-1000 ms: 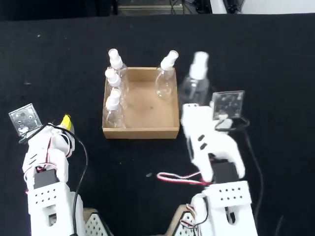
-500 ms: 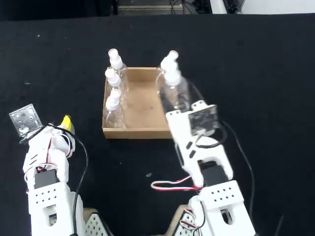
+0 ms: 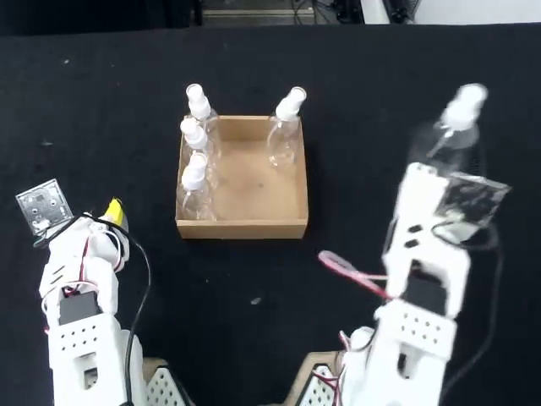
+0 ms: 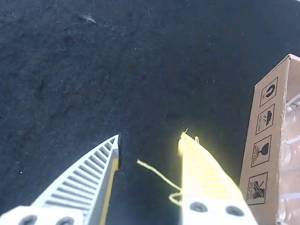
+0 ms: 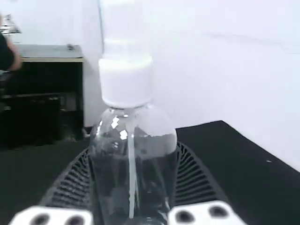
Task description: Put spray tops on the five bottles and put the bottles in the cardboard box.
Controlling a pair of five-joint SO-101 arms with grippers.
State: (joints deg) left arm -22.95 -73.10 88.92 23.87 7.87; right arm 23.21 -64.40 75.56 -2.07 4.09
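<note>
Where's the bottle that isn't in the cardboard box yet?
The bottle, spray top on, is gripped by the right gripper. In the high view it sits to the right of the cardboard box, apart from it.

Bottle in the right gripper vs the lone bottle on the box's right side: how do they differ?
The held bottle is clamped in the right gripper, outside the cardboard box. The boxed bottle stands free inside it, at its far right corner. Both are clear with white spray tops.
</note>
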